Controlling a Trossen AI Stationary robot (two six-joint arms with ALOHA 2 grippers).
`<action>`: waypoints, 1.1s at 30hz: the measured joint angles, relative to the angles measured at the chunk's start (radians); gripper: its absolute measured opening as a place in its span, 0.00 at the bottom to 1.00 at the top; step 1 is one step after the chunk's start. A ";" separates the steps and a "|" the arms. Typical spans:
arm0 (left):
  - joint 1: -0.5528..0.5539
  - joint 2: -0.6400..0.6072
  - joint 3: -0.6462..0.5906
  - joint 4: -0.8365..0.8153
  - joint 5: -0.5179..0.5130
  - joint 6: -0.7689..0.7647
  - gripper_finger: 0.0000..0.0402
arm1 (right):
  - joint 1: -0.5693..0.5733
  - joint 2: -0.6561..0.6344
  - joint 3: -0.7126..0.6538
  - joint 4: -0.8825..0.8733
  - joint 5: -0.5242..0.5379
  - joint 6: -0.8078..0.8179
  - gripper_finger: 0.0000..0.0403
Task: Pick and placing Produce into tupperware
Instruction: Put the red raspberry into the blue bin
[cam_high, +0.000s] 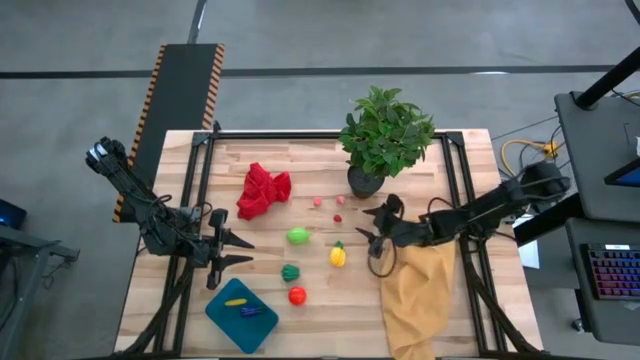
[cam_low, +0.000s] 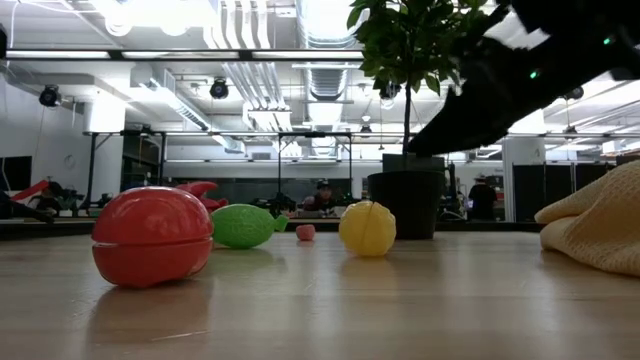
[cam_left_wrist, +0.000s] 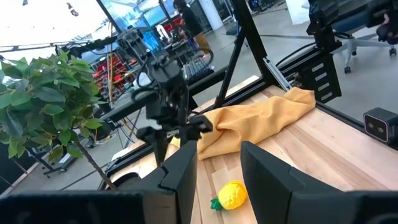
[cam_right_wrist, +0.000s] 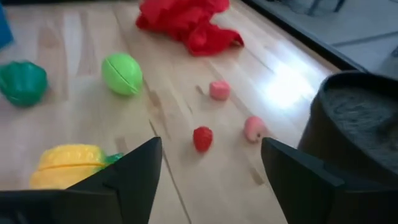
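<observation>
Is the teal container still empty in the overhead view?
No, the teal container already holds two pieces, a yellow piece and a dark purple piece.

Right arm reaching in from the table's (cam_high: 420, 310) right edge toward its centre, right end effector (cam_high: 375, 235) held low over the table with fingers spread apart and empty, left arm folded at the table's left edge, left end effector (cam_high: 228, 250) fingers parted, holding nothing.

Wooden table (cam_high: 320, 300), scattered produce (cam_high: 297, 236), tupperware (cam_high: 222, 317), red cloth (cam_high: 262, 190), mustard cloth (cam_high: 415, 295), potted plant (cam_high: 385, 135)
</observation>
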 joint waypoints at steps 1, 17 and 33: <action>0.000 -0.001 0.000 0.000 0.000 0.000 0.27 | -0.005 0.026 0.012 0.002 -0.002 0.004 0.64; 0.000 -0.001 0.000 0.002 0.000 0.000 0.27 | -0.125 0.395 0.220 0.008 -0.161 0.015 0.58; 0.000 0.000 0.000 0.002 0.000 -0.001 0.27 | -0.227 0.432 0.240 0.028 -0.297 -0.027 0.57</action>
